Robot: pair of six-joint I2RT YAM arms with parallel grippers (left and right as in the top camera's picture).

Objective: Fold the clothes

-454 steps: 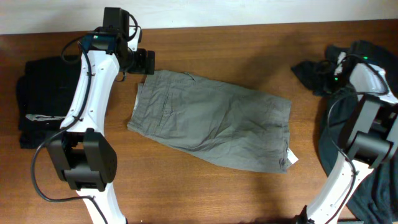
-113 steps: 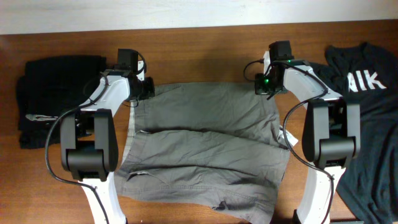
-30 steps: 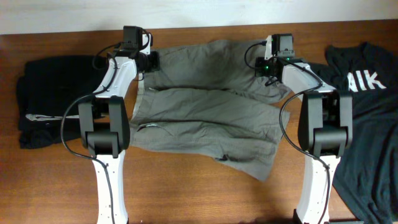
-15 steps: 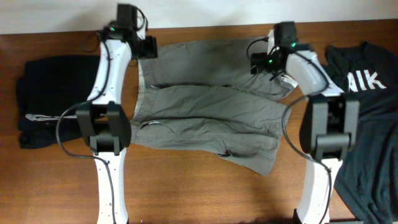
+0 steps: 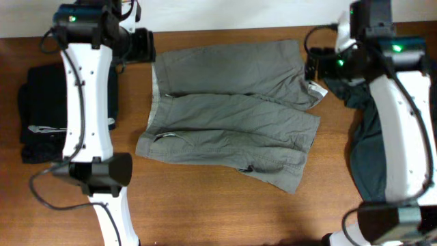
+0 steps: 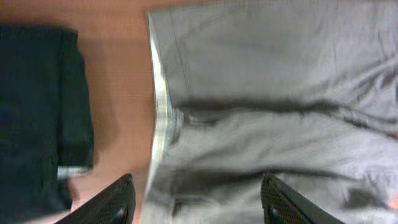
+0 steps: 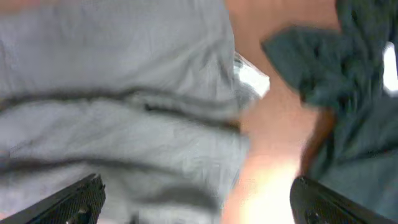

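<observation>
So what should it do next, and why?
Probably bring the left gripper and right gripper, both open and empty, down to the near edge of the shorts to fold that leg over the other: they lie spread flat, unfolded.

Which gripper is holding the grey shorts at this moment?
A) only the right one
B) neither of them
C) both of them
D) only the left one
B: the left gripper and the right gripper both stand open above the shorts, nothing between their fingers, and the shorts lie on the table.
</observation>
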